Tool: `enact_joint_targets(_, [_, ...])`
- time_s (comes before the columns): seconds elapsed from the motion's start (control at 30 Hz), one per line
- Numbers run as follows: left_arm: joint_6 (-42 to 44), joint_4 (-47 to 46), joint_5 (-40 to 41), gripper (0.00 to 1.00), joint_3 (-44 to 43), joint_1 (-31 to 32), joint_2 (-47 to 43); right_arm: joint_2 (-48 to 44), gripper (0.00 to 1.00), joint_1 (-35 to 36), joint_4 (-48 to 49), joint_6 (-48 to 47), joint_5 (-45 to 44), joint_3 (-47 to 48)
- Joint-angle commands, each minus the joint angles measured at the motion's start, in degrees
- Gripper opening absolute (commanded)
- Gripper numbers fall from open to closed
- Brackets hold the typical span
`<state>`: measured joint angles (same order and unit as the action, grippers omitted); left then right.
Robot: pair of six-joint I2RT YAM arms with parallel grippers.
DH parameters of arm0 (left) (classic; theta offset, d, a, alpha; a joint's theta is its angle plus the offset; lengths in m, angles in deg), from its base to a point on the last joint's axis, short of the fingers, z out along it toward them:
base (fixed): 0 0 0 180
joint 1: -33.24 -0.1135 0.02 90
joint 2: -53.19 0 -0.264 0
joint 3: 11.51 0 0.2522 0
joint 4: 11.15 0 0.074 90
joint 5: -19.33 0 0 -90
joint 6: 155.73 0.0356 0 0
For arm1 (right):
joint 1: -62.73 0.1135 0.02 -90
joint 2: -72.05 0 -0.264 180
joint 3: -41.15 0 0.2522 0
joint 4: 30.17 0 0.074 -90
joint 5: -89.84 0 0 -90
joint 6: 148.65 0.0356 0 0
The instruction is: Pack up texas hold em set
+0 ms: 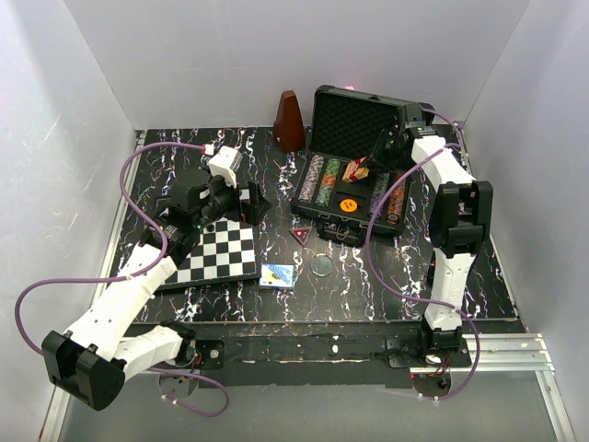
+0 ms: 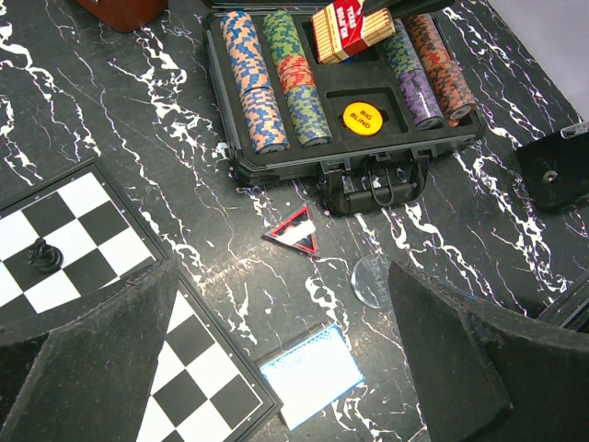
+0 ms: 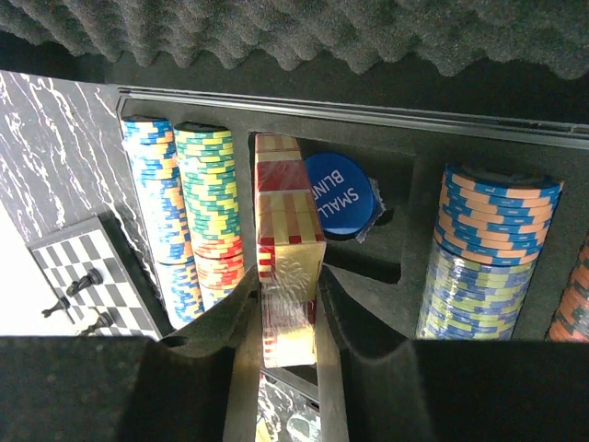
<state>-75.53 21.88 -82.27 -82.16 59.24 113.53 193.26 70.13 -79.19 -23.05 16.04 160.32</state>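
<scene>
You have white walls closing three sides of the black marbled counter; its freest stretch lies at 5 o'clock. The open case sits at 1 o'clock, lid raised near the back wall, a brown metronome just beside its left edge; the chessboard fills 9 o'clock. Your right tool is clamped on the red card box at the case's middle slot, its long axis parallel to the chip rows, pointing at the lid. Your left tool hangs spread wide above the chessboard's corner. A blue card, red-edged triangle and clear disc lie at the case's 6 o'clock.
</scene>
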Motion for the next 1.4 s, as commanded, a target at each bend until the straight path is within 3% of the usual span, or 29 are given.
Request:
enact_joint_targets(0.0, [0.66, -0.28, -0.45, 0.98, -1.13, 0.19, -0.22, 0.35, 0.01, -0.10, -0.60, -0.88, -0.29, 1.83])
enact_joint_targets(0.07, [0.66, -0.37, -0.45, 0.98, -1.21, 0.19, -0.22, -0.79, 0.13, -0.19, -0.07, -0.88, -2.57, 0.42])
enact_joint_targets(0.17, [0.66, -0.37, -0.45, 0.98, -1.13, 0.19, -0.04, -3.95, 0.41, -0.19, 2.56, -0.97, -5.91, -3.09])
enact_joint_targets(0.23, [0.66, -0.37, -0.62, 0.98, -1.21, 0.19, -0.13, -5.97, 0.66, -0.10, 3.88, -1.14, -7.94, -5.11])
enact_joint_targets(0.33, [0.66, -0.37, -0.53, 0.98, -1.21, 0.19, -0.04, -8.09, 0.76, -0.19, 4.68, -1.84, -10.57, -6.79])
enact_joint_targets(0.57, [0.58, -0.46, -0.62, 0.98, -1.21, 0.19, -0.04, -10.47, 0.74, -0.19, 6.70, -3.07, -13.04, -9.34])
enact_joint_targets(0.7, [0.66, -0.46, -0.62, 0.98, -1.21, 0.19, -0.13, -9.42, 0.61, -0.10, 6.97, -3.51, -11.81, -8.73])
enact_joint_targets(1.1, [0.75, -0.46, -0.71, 0.98, -1.13, 0.19, -0.04, -4.49, 0.49, 2.44, 4.24, -4.66, -13.93, -5.74])
enact_joint_targets(1.37, [0.84, -0.46, -0.62, 0.98, -1.04, 0.19, -0.13, -1.42, 0.47, 3.06, 6.17, -4.92, -11.38, -3.37])
